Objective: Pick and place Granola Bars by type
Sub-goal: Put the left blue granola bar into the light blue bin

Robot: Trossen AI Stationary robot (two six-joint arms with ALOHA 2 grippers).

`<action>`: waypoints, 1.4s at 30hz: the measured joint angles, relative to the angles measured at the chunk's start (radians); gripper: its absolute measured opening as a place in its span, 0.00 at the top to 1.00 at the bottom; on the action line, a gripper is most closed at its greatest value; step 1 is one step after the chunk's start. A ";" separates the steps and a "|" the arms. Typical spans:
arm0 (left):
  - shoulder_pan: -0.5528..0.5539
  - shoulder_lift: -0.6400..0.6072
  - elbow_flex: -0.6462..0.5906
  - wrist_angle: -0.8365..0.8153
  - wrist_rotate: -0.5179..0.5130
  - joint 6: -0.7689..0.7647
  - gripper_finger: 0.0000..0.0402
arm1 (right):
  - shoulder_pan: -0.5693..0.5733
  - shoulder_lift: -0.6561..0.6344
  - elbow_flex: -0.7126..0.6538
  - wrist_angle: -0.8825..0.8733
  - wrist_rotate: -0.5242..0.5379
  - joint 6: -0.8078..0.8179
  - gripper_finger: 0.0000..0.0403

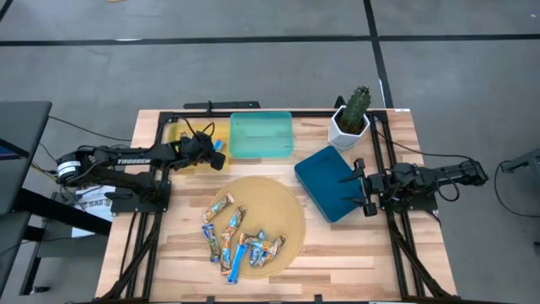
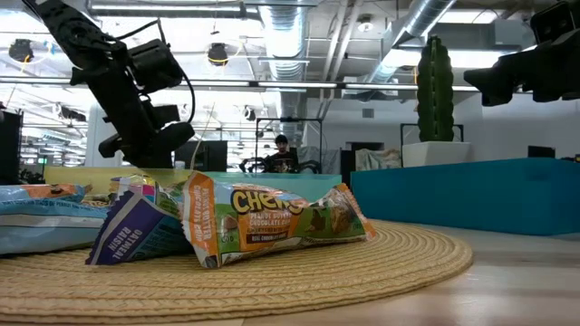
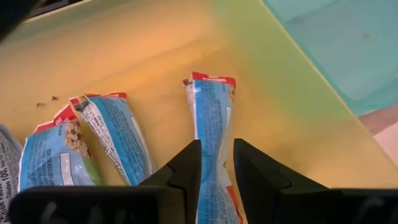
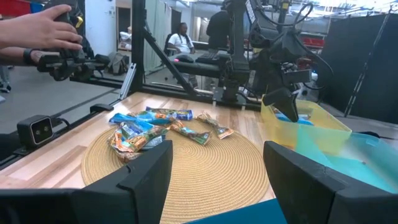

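Note:
Several granola bars [image 1: 240,236] in blue, tan and silver wrappers lie heaped on a round woven mat [image 1: 278,198] at the table's middle. My left gripper [image 3: 217,162] slants down into the yellow tray [image 3: 155,50] at the far left. Its fingers are slightly open on either side of a blue bar [image 3: 211,118] that lies flat on the tray floor. Two more blue bars [image 3: 115,134] lie beside it there. My right gripper [image 1: 364,187] waits open and level above the dark blue tray [image 1: 329,181], holding nothing. My left gripper's fingers [image 3: 186,168] stand on either side of the blue bar's near half [image 3: 216,155], coming from above at a slant and lying along the bar. The bar rests on the tray floor. I cannot tell whether the fingers touch its wrapper.
A teal tray [image 1: 261,135] sits right of the yellow one. A cactus in a white pot [image 1: 350,118] stands at the far right. The right wrist view shows a person's hand [image 4: 43,28] beyond the table and people seated farther back.

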 joint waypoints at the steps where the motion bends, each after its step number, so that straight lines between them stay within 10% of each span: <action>1: 0.000 0.000 0.000 0.000 0.000 0.000 0.78 | 0.000 0.000 0.000 0.000 0.000 0.000 0.39; 22: -0.107 -0.054 0.000 0.138 -0.019 0.154 0.77 | 0.000 0.000 0.000 0.000 0.000 0.000 0.39; 42: -0.665 -0.151 0.001 0.226 0.002 0.292 0.77 | 0.000 0.000 0.000 0.000 0.000 0.000 0.39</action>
